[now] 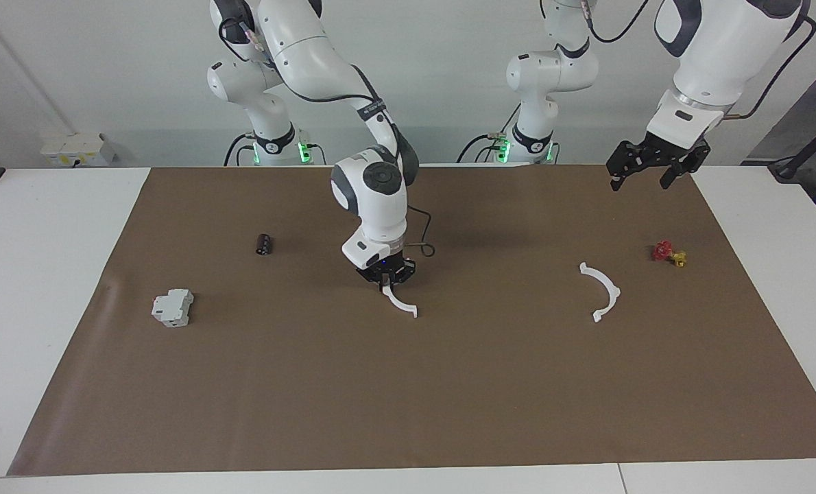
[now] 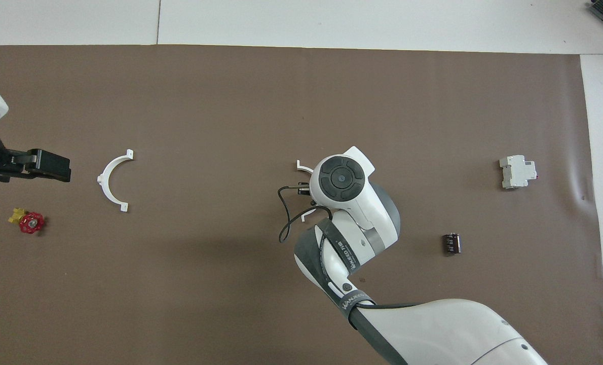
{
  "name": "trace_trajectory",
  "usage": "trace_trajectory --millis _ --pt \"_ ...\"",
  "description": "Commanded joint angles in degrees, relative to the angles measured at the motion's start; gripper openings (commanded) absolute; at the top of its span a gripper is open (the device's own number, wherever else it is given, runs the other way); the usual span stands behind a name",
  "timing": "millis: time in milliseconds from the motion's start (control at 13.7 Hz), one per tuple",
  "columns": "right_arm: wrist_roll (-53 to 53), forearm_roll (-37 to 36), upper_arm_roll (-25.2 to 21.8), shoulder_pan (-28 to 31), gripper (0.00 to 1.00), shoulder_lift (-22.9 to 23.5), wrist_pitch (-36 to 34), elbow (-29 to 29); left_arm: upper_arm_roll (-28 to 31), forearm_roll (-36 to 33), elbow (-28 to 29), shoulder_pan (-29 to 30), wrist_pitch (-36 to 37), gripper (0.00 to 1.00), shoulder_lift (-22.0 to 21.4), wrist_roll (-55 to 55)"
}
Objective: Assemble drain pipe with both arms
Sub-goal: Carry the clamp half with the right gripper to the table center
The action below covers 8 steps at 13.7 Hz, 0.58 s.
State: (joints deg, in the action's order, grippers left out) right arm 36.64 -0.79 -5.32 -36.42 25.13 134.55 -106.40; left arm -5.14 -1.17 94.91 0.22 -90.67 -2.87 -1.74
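The drain pipe lies as two separate white half-ring arcs on the brown mat (image 1: 449,398). My right gripper (image 1: 387,280) is low at the middle of the mat, shut on the middle of the first arc (image 1: 402,305), one end of which points away from the robots. In the overhead view my wrist hides most of this arc (image 2: 302,165) and the right gripper (image 2: 305,190). The second arc (image 1: 607,291) lies free toward the left arm's end; it also shows in the overhead view (image 2: 110,177). My left gripper (image 1: 640,184) hangs open and empty in the air over that end of the mat (image 2: 53,166).
A red and yellow valve (image 1: 667,253) (image 2: 30,222) lies beside the second arc, nearer the mat's edge. A small black cylinder (image 1: 264,243) (image 2: 451,243) and a grey-white boxy block (image 1: 173,307) (image 2: 518,172) lie toward the right arm's end.
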Motion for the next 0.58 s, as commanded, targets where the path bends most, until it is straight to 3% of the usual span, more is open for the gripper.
trace_trajectory --millis 0,219,510 --pt "0.81 -1.15 -0.04 -0.23 1.0 -0.35 0.97 -1.0 -0.31 0.91 2.03 0.75 -1.09 1.0 -1.7 0.69" --pt "0.72 -1.15 -0.3 -0.23 1.0 -1.31 -0.6 -0.13 -0.31 0.91 2.03 0.75 -1.09 1.0 -1.7 0.69" --pt "-1.03 -1.32 -0.83 4.93 1.0 -7.89 -6.13 0.14 -0.31 0.91 2.03 0.75 -1.09 1.0 -1.7 0.69"
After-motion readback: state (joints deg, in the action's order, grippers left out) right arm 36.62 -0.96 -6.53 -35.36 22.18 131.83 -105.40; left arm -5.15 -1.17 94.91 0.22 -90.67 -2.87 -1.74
